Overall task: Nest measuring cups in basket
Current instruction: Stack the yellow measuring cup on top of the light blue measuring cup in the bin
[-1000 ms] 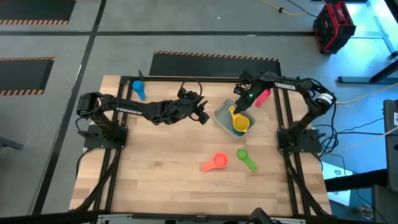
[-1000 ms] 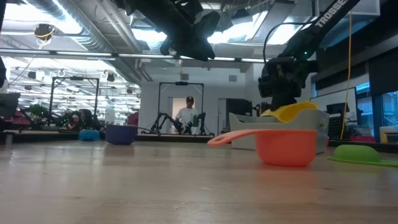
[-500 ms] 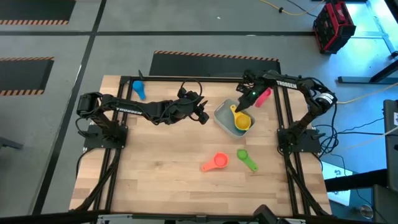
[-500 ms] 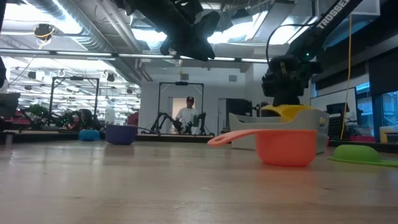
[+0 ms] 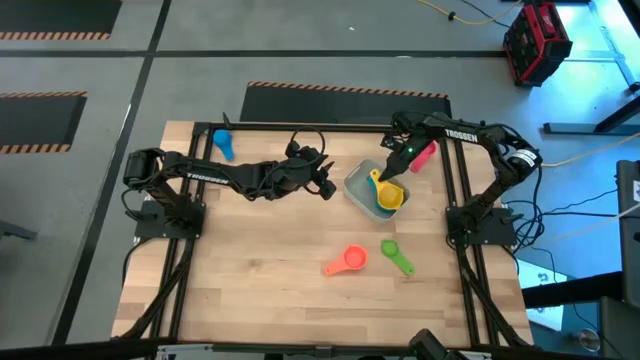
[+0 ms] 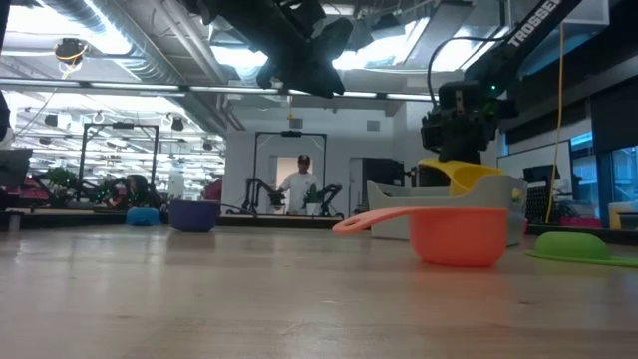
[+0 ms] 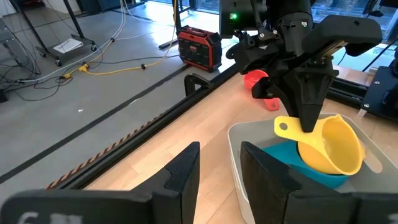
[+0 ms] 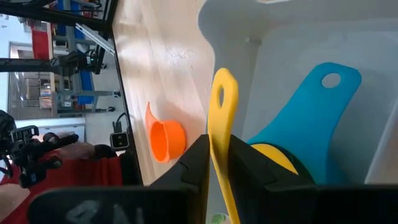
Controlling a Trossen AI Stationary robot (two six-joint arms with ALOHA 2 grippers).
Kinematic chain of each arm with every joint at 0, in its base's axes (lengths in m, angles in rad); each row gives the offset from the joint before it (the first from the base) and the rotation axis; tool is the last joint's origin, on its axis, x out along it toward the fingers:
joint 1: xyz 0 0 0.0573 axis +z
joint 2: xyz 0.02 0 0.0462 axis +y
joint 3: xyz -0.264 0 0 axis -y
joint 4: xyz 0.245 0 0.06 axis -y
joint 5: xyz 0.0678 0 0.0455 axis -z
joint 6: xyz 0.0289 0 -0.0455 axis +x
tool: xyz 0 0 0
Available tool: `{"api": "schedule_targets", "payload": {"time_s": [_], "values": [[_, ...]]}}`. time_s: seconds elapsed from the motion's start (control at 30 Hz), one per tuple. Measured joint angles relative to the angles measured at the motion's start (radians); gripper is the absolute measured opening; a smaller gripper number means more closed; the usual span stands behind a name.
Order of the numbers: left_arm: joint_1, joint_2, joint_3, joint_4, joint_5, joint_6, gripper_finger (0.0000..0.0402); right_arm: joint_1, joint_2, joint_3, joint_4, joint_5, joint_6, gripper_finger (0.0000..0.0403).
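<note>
Right pincer [image 7: 306, 121] is gripping the yellow plastic measuring cup [image 7: 333, 148] by its flat handle, over the pale grey translucent basket [image 7: 244, 149].
Best seating it level in the teal cup [image 7: 292, 163] before releasing; left pincer [image 5: 326, 187], open, is waiting at nine o'clock.
</note>
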Motion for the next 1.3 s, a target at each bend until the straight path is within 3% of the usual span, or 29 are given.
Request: {"api": "schedule_targets", "payload": {"time_s": [0.2,0.43,1.0,1.3], "values": [[0.0,0.0,0.0,0.0,0.0,0.0,0.0109,0.0,0.0,0.0,0.012,0.007,-0.001,0.0055],[0.0,0.0,0.0,0.0,0.0,0.0,0.0109,0.0,0.0,0.001,0.021,0.098,-0.002,0.0055],[0.0,0.0,0.0,0.0,0.0,0.0,0.0109,0.0,0.0,0.001,0.041,0.095,-0.063,0.0058],[0.0,0.0,0.0,0.0,0.0,-0.001,0.0109,-0.005,0.0,0.001,0.042,0.088,-0.106,0.0133]]}}
